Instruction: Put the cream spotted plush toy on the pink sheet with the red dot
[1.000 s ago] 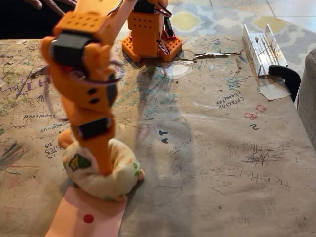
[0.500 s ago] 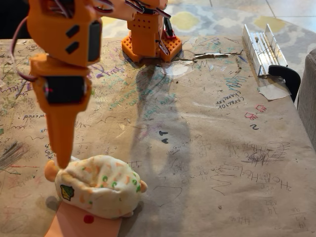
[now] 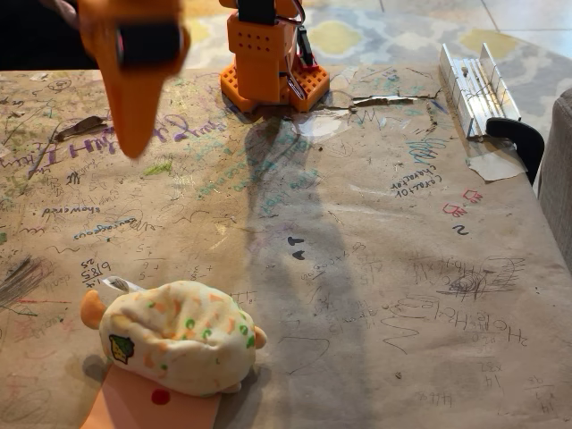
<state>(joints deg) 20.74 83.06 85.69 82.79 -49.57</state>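
We see the cream spotted plush toy (image 3: 179, 336) lying at the near left of the desk (image 3: 402, 268), resting on the far end of the pink sheet with the red dot (image 3: 147, 407); the dot shows just in front of the toy. The orange gripper (image 3: 136, 134) hangs high above the far left, well apart from the toy, holding nothing. We cannot tell how far it is open.

Likely home hobby setup, not lab. Table (image 3: 375, 268) covered in brown kraft paper, dense with scribbles and doodles. Patterned grey-yellow floor or rug (image 3: 375, 36) at 12 o'clock. Grey upholstered furniture edge (image 3: 559, 179) at 3 o'clock. Metal clamp bracket (image 3: 472, 85) at 1 o'clock.
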